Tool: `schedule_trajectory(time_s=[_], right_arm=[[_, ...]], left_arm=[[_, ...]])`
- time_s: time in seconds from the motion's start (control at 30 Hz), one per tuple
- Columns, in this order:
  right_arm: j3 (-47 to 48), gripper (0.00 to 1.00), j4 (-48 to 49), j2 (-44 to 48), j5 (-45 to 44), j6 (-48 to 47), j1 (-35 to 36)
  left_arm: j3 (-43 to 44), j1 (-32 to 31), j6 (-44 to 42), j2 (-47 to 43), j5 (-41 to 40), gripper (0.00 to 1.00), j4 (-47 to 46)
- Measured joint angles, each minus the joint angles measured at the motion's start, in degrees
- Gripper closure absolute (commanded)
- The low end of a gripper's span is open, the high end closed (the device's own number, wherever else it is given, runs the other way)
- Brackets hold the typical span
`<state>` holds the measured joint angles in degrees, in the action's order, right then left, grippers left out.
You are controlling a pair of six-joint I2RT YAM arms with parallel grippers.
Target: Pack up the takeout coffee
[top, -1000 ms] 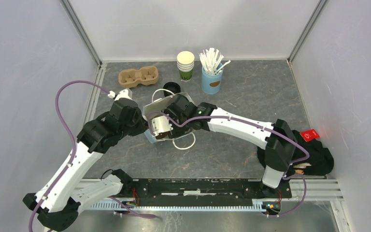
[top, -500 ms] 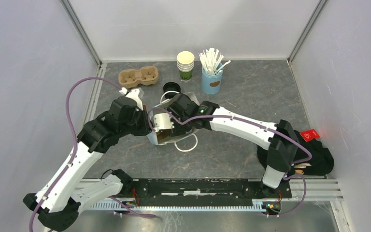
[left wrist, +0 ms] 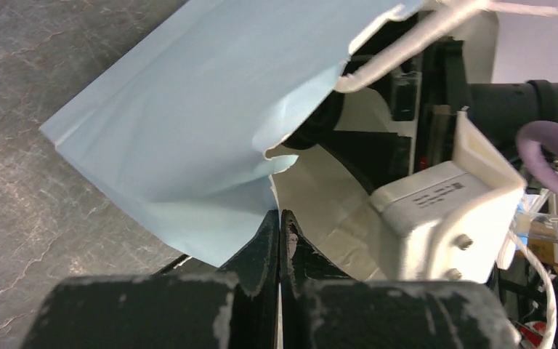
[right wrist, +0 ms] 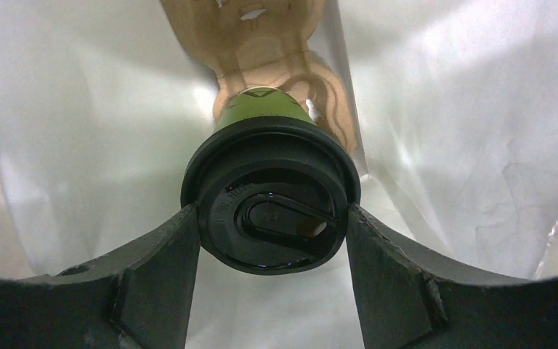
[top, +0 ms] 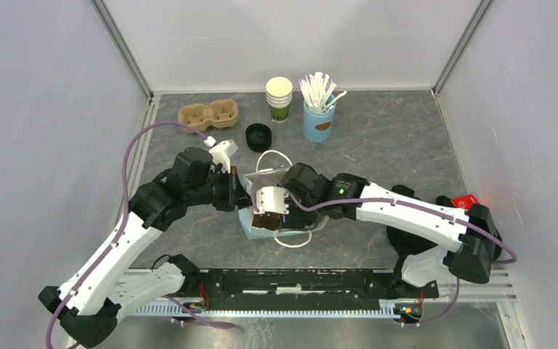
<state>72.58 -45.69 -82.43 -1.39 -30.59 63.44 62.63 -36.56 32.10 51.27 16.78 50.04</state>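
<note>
The right gripper (right wrist: 272,240) is clamped on the black lid of the takeout coffee (right wrist: 270,185), which is held inside the pale blue paper bag (left wrist: 189,123). A brown cardboard carrier (right wrist: 261,43) lies deeper in the bag, beyond the cup. The left gripper (left wrist: 280,218) is pinched closed on the bag's rim.

A: What was the bag (left wrist: 189,123) made of?
B: Matt pale-blue paper, creased, white inside.
A: And the takeout coffee (right wrist: 265,113)?
B: Green paper sides, and a smooth black plastic lid (right wrist: 272,214) with a slight sheen. The tray (right wrist: 261,36) beneath looked like rough brown cardboard.
</note>
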Motion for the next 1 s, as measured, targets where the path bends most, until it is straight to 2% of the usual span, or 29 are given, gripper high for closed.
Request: schedule_trajectory(time_s=[0.3, 0.53, 1.0], right_arm=[[-1.0, 0.77, 1.2, 1.0, -5.2, 5.5, 0.7], [2.1, 0.77, 1.3, -0.1, -9.3, 3.8, 0.7], [-3.3, 0.8, 5.6, 2.8, -11.9, -3.4, 0.9]], left_arm=[[-0.6, 0.0, -0.6, 2.1, -5.9, 0.98, -5.2], [0.8, 0.0, -7.4, 5.2, -7.8, 0.98, -10.4], [-13.8, -0.1, -10.1, -6.8, -4.6, 0.98, -16.8]])
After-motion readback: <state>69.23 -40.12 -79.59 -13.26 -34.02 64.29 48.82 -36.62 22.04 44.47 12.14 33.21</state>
